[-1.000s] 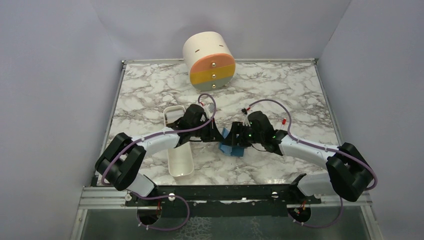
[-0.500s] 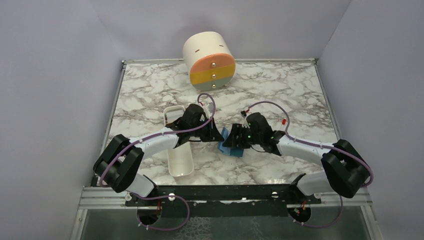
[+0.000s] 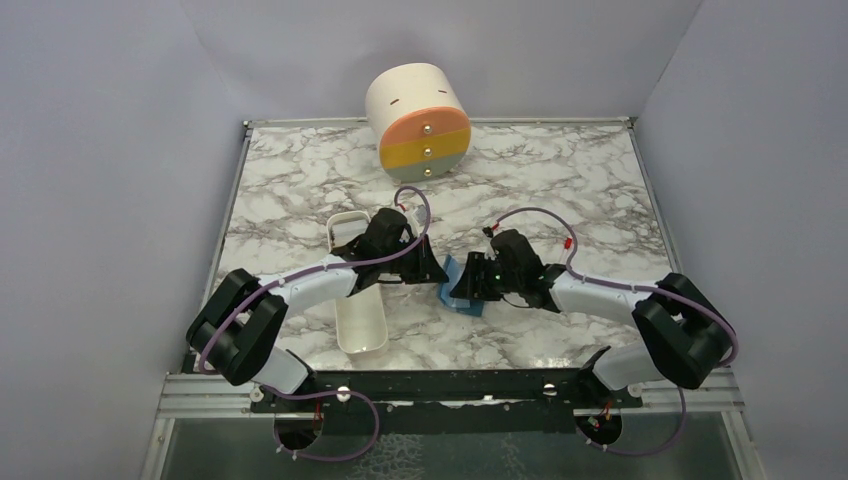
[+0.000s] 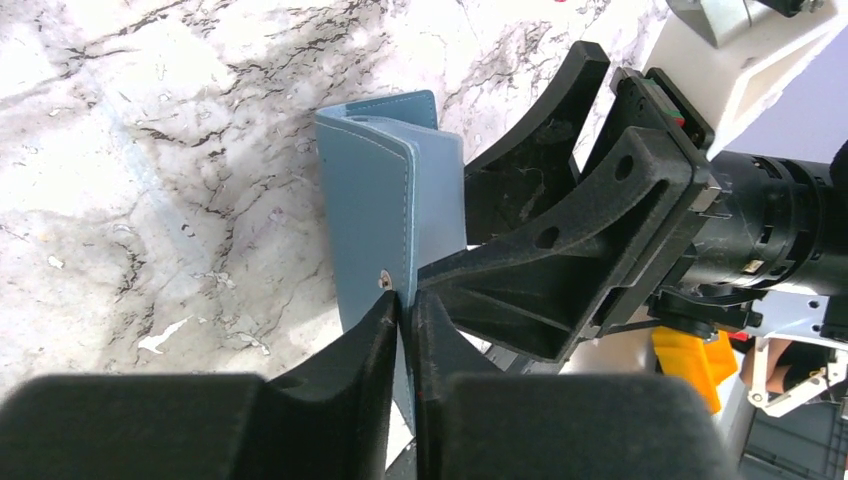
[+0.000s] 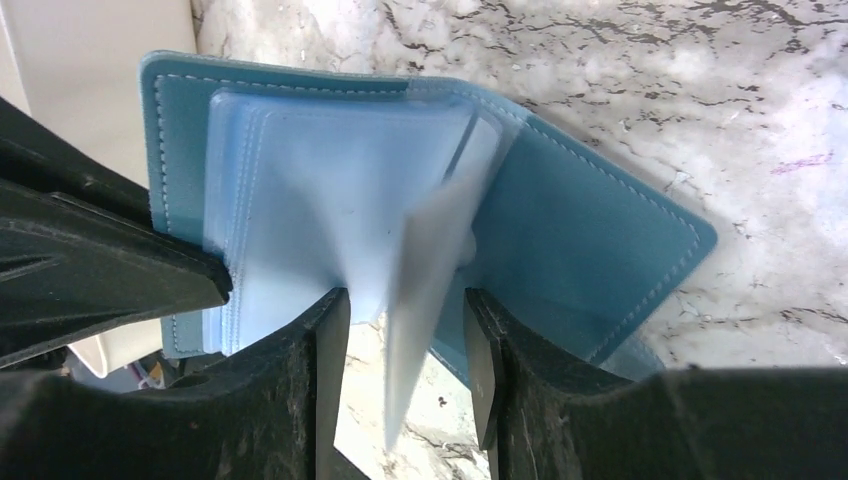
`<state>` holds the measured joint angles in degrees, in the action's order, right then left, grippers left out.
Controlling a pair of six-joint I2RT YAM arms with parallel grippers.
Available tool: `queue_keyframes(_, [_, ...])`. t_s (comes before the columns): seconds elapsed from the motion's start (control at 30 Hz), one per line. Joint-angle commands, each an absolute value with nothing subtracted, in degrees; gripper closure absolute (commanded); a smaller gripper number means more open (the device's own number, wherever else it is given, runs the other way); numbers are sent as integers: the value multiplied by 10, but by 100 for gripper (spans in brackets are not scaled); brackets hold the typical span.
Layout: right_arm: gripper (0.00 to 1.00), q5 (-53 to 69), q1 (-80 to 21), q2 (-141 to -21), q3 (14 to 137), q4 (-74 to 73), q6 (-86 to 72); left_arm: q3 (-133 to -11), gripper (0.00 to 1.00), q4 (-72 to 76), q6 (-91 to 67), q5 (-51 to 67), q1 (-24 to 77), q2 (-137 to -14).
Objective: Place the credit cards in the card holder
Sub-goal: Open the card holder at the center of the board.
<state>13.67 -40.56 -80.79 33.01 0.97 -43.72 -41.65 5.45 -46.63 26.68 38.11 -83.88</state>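
Observation:
The blue card holder (image 3: 456, 287) stands open on the marble between my two grippers. My left gripper (image 4: 408, 305) is shut on the edge of its cover, beside the silvery snap stud (image 4: 385, 282). In the right wrist view the holder (image 5: 600, 230) shows its lighter blue inside and a stack of clear sleeves (image 5: 330, 190). My right gripper (image 5: 405, 320) is open, its jaws on either side of one blurred, pale sleeve leaf without pressing it. No credit card is clearly in view.
A long white tray (image 3: 360, 318) lies under the left arm. The cream cylinder with orange, yellow and grey drawers (image 3: 418, 120) stands at the back. Both arms meet at the table's middle front.
My right gripper has come down a little, closer onto the card holder. The left gripper has kept its hold and place.

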Motion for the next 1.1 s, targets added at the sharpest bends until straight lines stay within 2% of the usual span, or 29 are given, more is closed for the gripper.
queue_keyframes(0.0, [55, 106, -410, -818, 323, 28, -434, -407, 94, 81, -470, 287, 384, -822])
queue_keyframes(0.07, [56, 102, -410, -822, 322, 30, -432, -404, 100, 92, -475, 295, 384, -821])
queue_keyframes(0.3, [57, 105, -410, -830, 329, 26, -427, -399, 100, 91, -470, 286, 384, -823])
queue_keyframes(0.63, [38, 122, -410, -740, 339, -6, -432, -408, 100, 54, -450, 249, 384, -820])
queue_keyframes(0.9, [30, 161, -411, -751, 335, 23, -452, -413, 100, 53, -455, 249, 384, -820])
queue_keyframes(1.07, [28, 168, -412, -763, 341, 34, -455, -412, 100, 53, -458, 247, 384, -819])
